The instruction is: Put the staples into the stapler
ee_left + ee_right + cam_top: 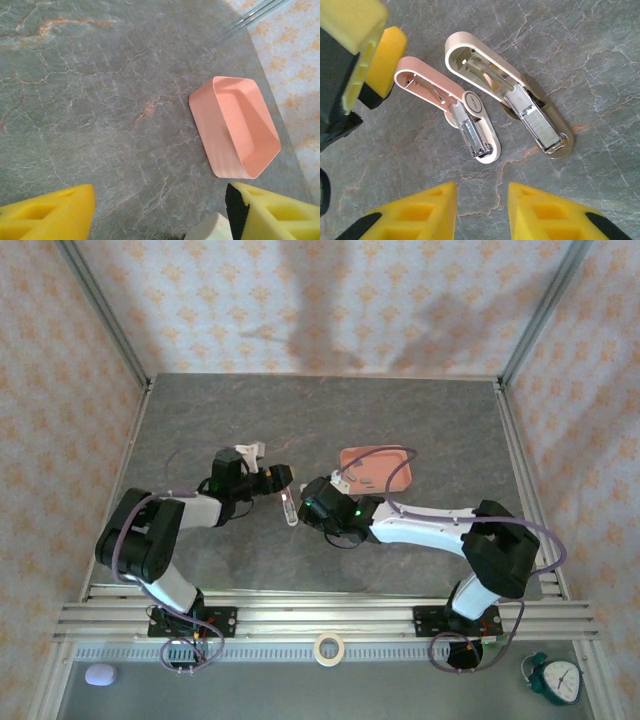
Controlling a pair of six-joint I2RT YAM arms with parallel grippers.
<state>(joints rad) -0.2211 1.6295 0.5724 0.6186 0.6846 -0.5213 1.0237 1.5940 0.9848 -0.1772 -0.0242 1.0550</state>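
Two small staplers lie side by side, hinged open, in the right wrist view. The stapler (479, 131) has a cream base and a pale pink lid (422, 82) folded back. Beside it lies a larger cream stapler (485, 62). A grey strip of staples (539, 126) fills its metal channel. My right gripper (481, 195) hovers open just short of both, with nothing between its fingers. My left gripper (160, 202) is open too. A cream corner (212, 230) sits by its right finger. Its yellow fingers (387, 52) stand next to the pink lid's tip.
A pink shallow tray (222, 150) lies beyond the left gripper, toward the table's right side. From above the tray (400, 462) is behind the right gripper (312, 502), with the white stapler (290, 506) between the two grippers. The bare grey table (300, 420) stretches behind.
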